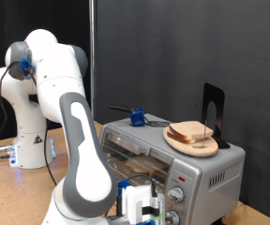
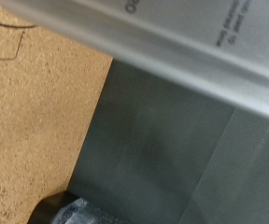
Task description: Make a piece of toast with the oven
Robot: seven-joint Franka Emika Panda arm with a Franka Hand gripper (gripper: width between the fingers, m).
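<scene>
The boxy silver toaster oven (image 1: 172, 159) is seen just behind the gripper (image 1: 140, 204), its long axis running toward the exterior view's right. The wrist view shows the oven's upright side edge (image 2: 172, 47). Whether the fingers are apart cannot be told.

Brushed silver metal oven (image 1: 205, 173), round wooden plate (image 1: 193, 142), matt chipboard table (image 2: 32, 103)

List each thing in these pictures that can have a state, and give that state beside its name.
oven: door shut, a slice showing behind the glass
round wooden plate: on the oven's top, bread slices stacked on it
end effector: low before the oven's front, beside the knobs; nothing seen between its fingers
</scene>
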